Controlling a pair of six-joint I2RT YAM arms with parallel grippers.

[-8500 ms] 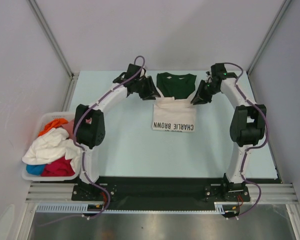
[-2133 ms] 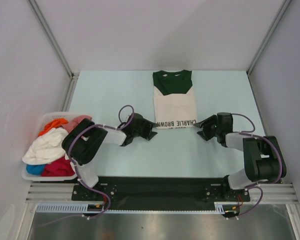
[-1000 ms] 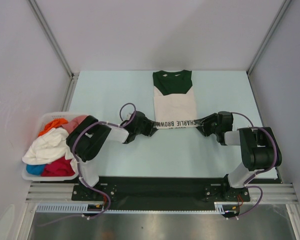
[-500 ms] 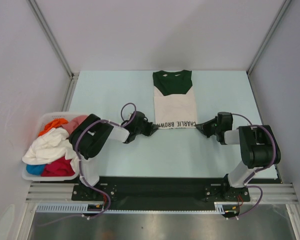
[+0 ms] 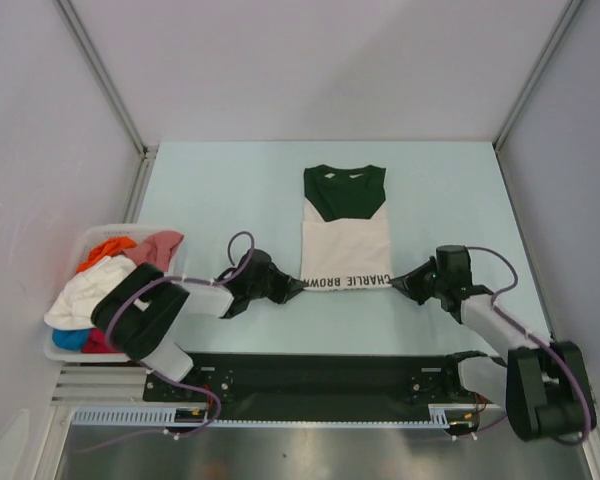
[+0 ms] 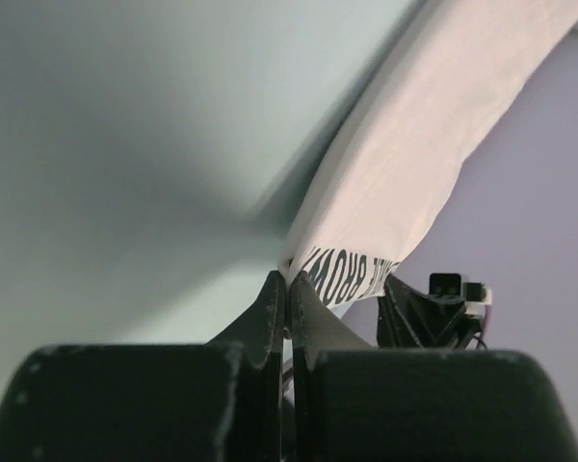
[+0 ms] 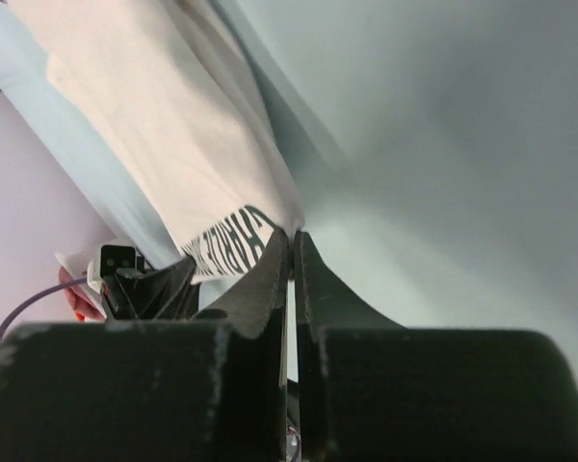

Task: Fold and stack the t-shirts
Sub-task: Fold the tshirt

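Observation:
The cream-white t-shirt (image 5: 345,240) with a dark green top and dark print lies folded in the middle of the table. My left gripper (image 5: 298,288) is shut on its near left corner (image 6: 313,252). My right gripper (image 5: 395,283) is shut on its near right corner (image 7: 260,217). Both grippers sit low at the table surface. More t-shirts (image 5: 95,290), white, red, orange and blue, are piled in the white basket (image 5: 88,238) at the left.
The basket stands at the table's left edge, beside the left arm's base. Bare pale table (image 5: 220,190) lies left and right of the shirt. Frame posts rise at the back corners.
Both grippers have closed on the shirt's near corners and pulled toward the near edge. The shirt slid nearer and its hem now lies closer to the arms' bases.

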